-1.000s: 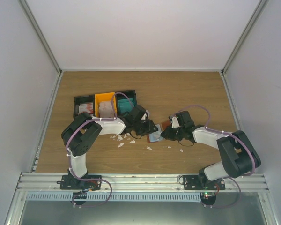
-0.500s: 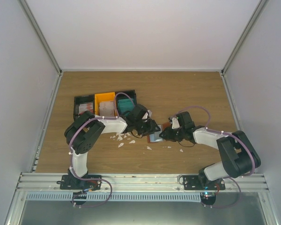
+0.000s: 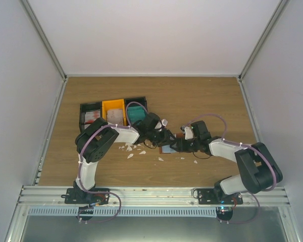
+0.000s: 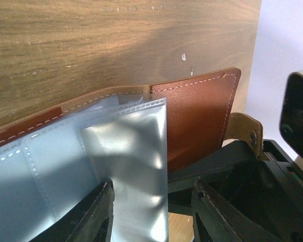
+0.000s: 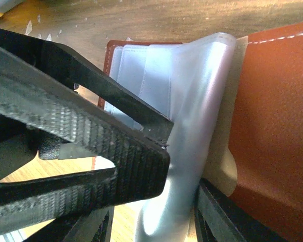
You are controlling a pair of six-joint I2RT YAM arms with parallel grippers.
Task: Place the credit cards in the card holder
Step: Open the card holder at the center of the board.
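Now: card holder (image 3: 169,147) lies open at mid-frame, clear pocket leaf (image 4: 126,166) upright between both claws. Left gripper (image 4: 154,187) and right gripper (image 5: 154,204) straddle it, jaws apart, gripping nothing. You should pin the leather with one and spread a pocket with the other. Wooden table (image 3: 207,96), white debris (image 3: 130,155), plain walls (image 3: 151,35).

The card holder (image 3: 170,147), a reddish-brown, stitched, leather-like wallet, lies opened out on the table (image 3: 207,101), a little toward 6 o'clock of its middle. Its cover lies flat on the wood, and its pale bluish clear pockets (image 4: 126,151) lift off it as 1 curved, glossy leaf. The credit cards (image 3: 114,116) sit well apart from it toward 10 o'clock in 3 joined bins (image 3: 83,108): a teal card (image 3: 136,115) at the 3 o'clock end, a pale card in the orange middle, and a red card (image 3: 92,117) at the 9 o'clock end.
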